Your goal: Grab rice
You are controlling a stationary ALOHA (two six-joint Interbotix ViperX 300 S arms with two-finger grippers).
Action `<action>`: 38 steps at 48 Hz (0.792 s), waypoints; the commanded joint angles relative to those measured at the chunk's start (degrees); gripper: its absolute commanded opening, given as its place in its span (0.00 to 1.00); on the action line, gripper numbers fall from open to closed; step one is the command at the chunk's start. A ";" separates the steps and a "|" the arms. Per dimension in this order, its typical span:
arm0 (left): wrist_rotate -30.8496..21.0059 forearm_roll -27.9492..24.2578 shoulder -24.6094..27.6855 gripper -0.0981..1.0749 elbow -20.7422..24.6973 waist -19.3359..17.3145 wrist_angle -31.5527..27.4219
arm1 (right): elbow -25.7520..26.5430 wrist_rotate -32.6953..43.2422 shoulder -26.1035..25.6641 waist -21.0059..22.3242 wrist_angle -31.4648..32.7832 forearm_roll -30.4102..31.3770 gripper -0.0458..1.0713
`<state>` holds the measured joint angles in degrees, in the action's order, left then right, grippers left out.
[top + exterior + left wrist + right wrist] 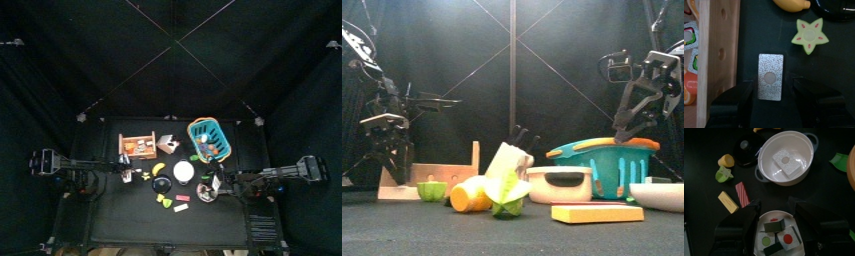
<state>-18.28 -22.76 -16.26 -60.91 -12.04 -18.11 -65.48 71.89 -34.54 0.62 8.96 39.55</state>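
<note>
I'm over the rice block [771, 76] with the left gripper [772, 84]. The block is a speckled white slab with a pale oval spot, lying flat on the left side of the bench just beside the wooden tray [721, 50], close to its edge but apart from it. My jaws are spread wide, one on either side of the slab's long edges and not touching it.

To do this well, I'd come straight down with the slab centred, so that neither jaw catches the tray wall, then close across the narrow width. The slab is thin, so the jaws will probably need to get almost down to the bench.

The right gripper [774, 205] hangs on the right with its jaws spread, over a white bowl [759, 225].

My count:
- Speckled slabs: at least four, counting two in the wooden tray. One is under my jaws and a similar one [785, 160] sits in the white pot [767, 175].
- Pots: one.
- Bowls: one, holding a few sushi pieces that I can't number surely.
- Star-shaped slices [809, 36]: two.
- Teal baskets [609, 160]: one.
- Yellow blocks [728, 202]: one.
- Red striped strips [743, 194]: one.
</note>
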 commanded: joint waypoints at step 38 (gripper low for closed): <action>-0.26 0.00 6.68 0.89 -0.88 -1.23 3.16 | 0.44 0.00 -0.18 0.44 -0.35 -0.09 0.79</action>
<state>-18.63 -22.76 -10.46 -62.40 -13.27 -14.94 -65.57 71.89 -34.45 0.88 8.96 39.55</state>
